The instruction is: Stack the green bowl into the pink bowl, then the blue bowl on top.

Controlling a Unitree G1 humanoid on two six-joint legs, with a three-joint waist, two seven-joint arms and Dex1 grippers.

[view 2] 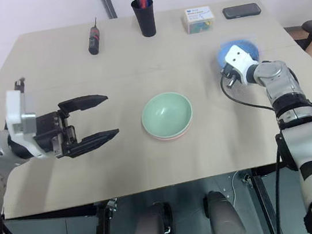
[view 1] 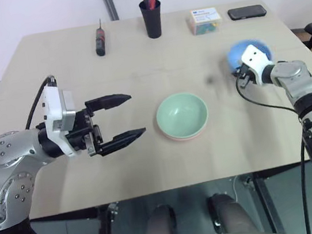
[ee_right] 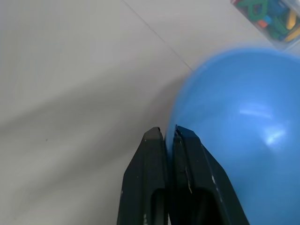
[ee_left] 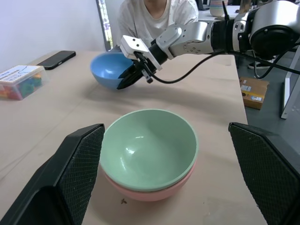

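At blue bowl rim, right gripper clamped.

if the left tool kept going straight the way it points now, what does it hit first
Most likely the green bowl, nested in the pink bowl. The left tool is open and points level at the stack, though it may be high enough to pass over the rim.

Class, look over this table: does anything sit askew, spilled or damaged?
Only the blue bowl stands out: it sits tilted, its rim pinched in the right hand. The green bowl rests squarely inside the pink bowl.
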